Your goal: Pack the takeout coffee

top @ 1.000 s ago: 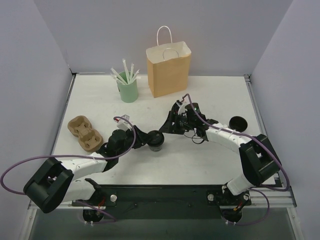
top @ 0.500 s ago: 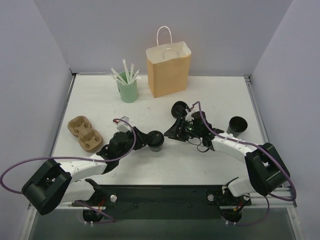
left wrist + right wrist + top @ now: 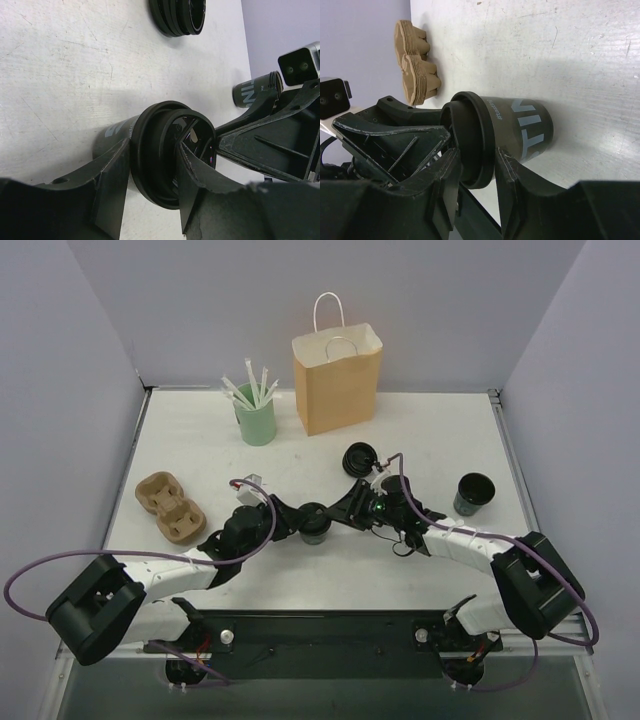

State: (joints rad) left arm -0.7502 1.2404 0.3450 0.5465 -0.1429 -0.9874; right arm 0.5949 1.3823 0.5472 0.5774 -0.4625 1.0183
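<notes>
- While both arms meet at the centre of the top view, the takeout coffee (image 3: 520, 125) stands upright between them, apparently on the table (image 3: 430, 430), with its lid (image 3: 479, 137) on.
- Left gripper (image 3: 152, 172) holds the coffee, its fingers pressed to either side of the lid's edge.
- Right gripper (image 3: 479, 160) reaches in from the right of the frame. Its fingers stand close on either side of the lid's edge, but whether they pinch it cannot be told.
- Progress, as a judgement: the drink looks capped and steadied, perhaps midway through a hand-over, but the packing itself is not yet done. The cup is well apart from the bag and the carrier.
- Brown pulp cup carrier (image 3: 170, 508), at the left of the frame, shows two wells with nothing in them.
- Mint-green cup (image 3: 257, 425), upper left of centre, holds a spray of white straws (image 3: 250, 388).
- Brown paper bag (image 3: 337, 385), upper centre, stands upright with mouth open and handles up. Only its pale inner wall shows, so what lies inside cannot be told.
- Spare lid (image 3: 358, 458) lies loose on the table between the bag and the grippers.
- Second black cup (image 3: 474, 493), at right, stands uncapped with its inside dark.
</notes>
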